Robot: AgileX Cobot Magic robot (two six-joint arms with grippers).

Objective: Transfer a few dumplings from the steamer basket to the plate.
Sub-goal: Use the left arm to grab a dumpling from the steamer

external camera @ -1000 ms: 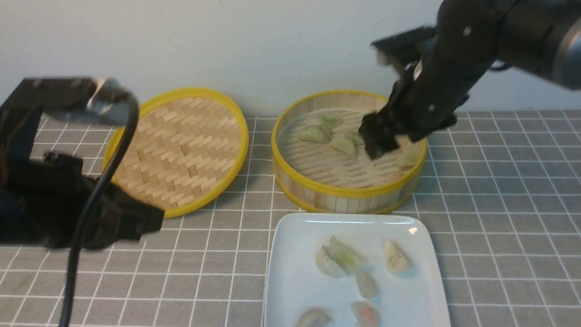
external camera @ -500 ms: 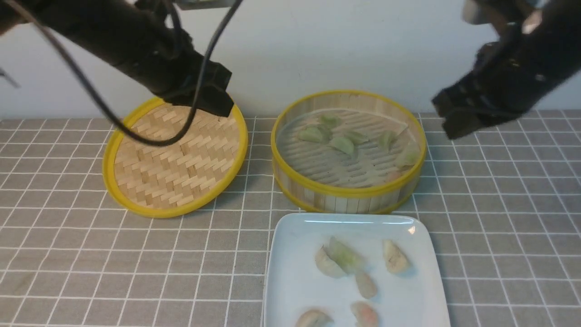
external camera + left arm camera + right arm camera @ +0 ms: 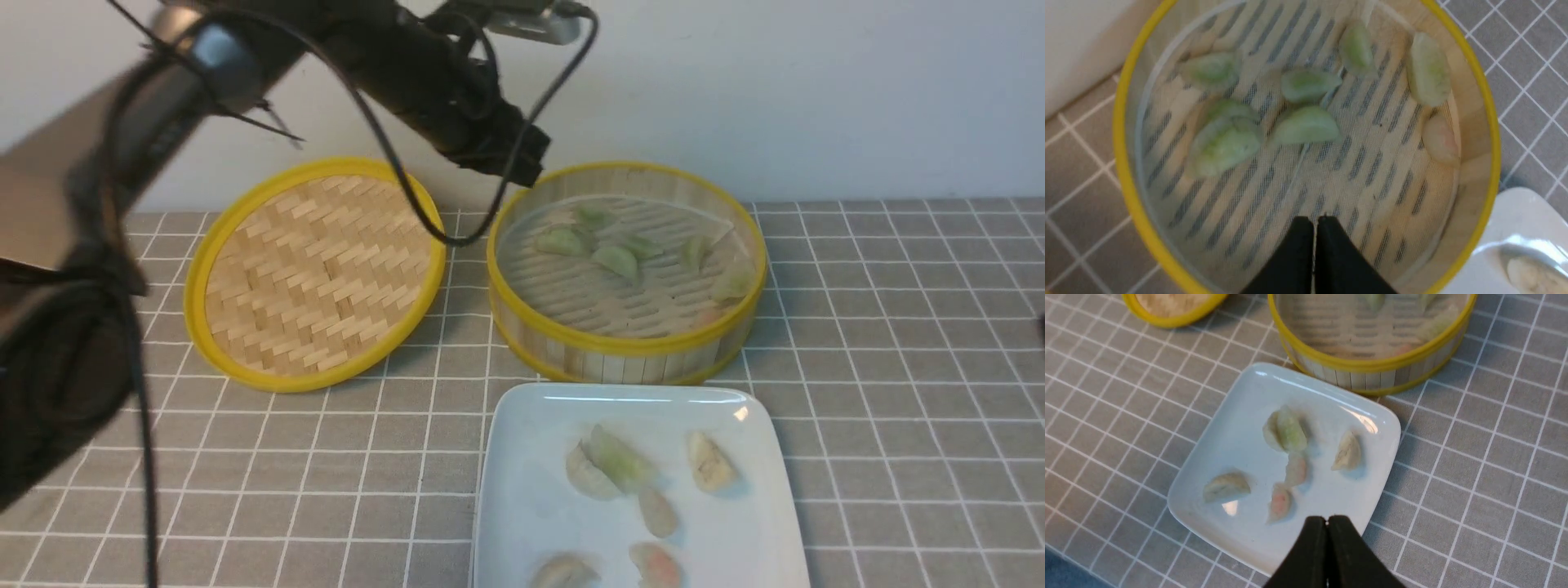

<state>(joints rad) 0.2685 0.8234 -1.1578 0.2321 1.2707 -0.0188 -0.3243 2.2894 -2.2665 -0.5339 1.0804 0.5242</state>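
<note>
Swung out of the front view since the earlier frames, the right gripper (image 3: 1327, 519) is held off to the right of the plate (image 3: 531, 506), its jaws pressed together on nothing. Six dumplings (image 3: 620, 461) are spread on the plate, and several more are left in the steamer basket (image 3: 629, 359) just behind it. Beyond, the left gripper (image 3: 521, 166), likewise closed and empty, has been carried from the lid (image 3: 314, 273) to above the basket's far left rim.

Nothing legible in any view: no writing, label, brand or number. The left arm (image 3: 449, 106) is motion-blurred in the front view, so any marking on it, if there is one, cannot be made out.
</note>
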